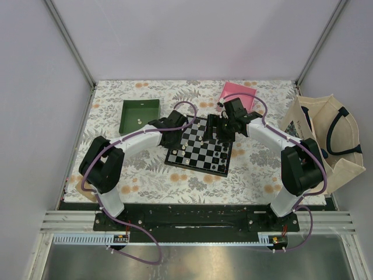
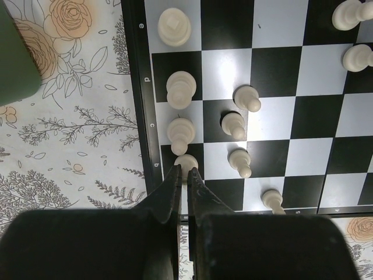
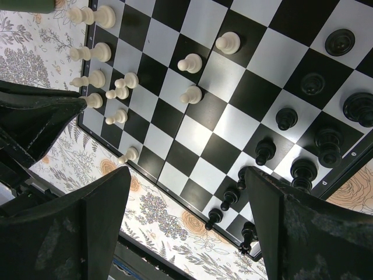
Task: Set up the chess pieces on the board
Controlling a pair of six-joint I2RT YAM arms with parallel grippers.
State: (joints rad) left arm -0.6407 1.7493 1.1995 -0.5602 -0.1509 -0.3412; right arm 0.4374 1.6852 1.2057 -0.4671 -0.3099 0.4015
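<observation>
The board [image 1: 205, 156] lies mid-table between both arms. Cream-white chess pieces [image 2: 181, 89] stand in two columns along its left edge, and black chess pieces [image 3: 265, 151] crowd the opposite edge. My left gripper [image 2: 185, 170] is shut, with only a thin slit between the fingers. Its tips sit right at the round head of a white piece [image 2: 186, 160] on the edge row, and the head is between them. My right gripper [image 3: 187, 172] hangs wide open and empty above the board's [image 3: 233, 125] squares, near the black pawns.
A green tray [image 1: 140, 115] with a couple of small pieces sits at the back left. A pink box [image 1: 238, 93] lies at the back right behind the right gripper [image 1: 224, 128]. A cream tote bag [image 1: 323, 140] stands at the right table edge. A flowered cloth [image 2: 70, 140] covers the table.
</observation>
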